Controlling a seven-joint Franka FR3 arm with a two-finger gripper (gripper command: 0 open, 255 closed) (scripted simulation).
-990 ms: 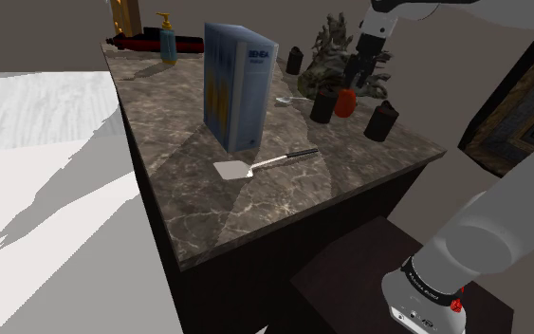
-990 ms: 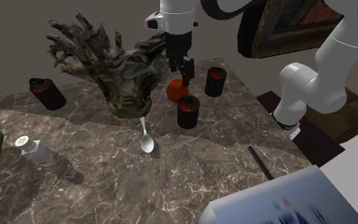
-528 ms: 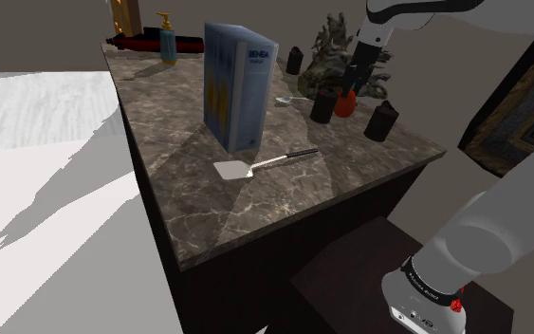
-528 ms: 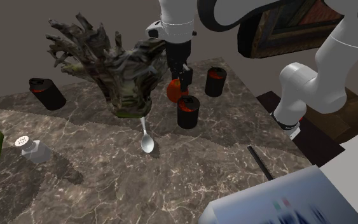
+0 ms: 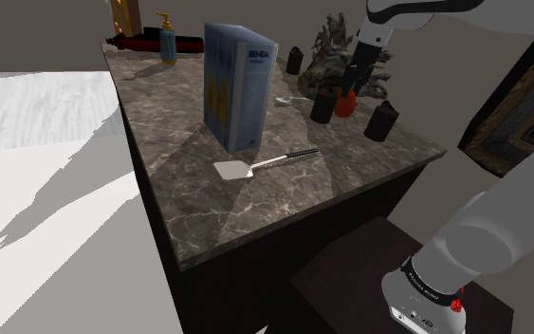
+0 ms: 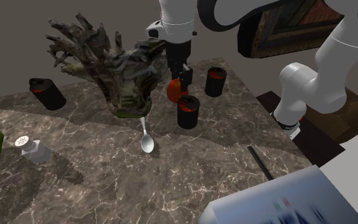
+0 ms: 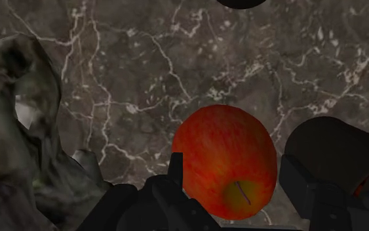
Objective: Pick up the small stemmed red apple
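Observation:
The small red apple (image 7: 225,161) with a short stem stands on the dark marble counter (image 5: 284,190), between a black canister (image 6: 187,111) and a dried plant (image 6: 117,63). My gripper (image 7: 232,164) has come straight down over the apple, one black finger close on each side. The fingers stand apart, so it is open. In the shoulder view the apple (image 5: 344,102) sits at the far right of the counter under the gripper (image 5: 349,89). From the second exterior view, the apple (image 6: 173,91) shows partly behind the gripper (image 6: 180,81).
Another black canister (image 6: 215,81) stands to the second exterior view's right of the apple, a third (image 6: 47,93) far left. A spoon (image 6: 147,140) lies in front of the plant, a shaker (image 6: 34,148) further left. A tall box (image 5: 239,85), a spatula (image 5: 260,165) and a soap bottle (image 5: 168,40) occupy the counter.
Over the last second the gripper came down from above the apple until its fingers stood on either side of it. Since half a second ago nothing has visibly moved.

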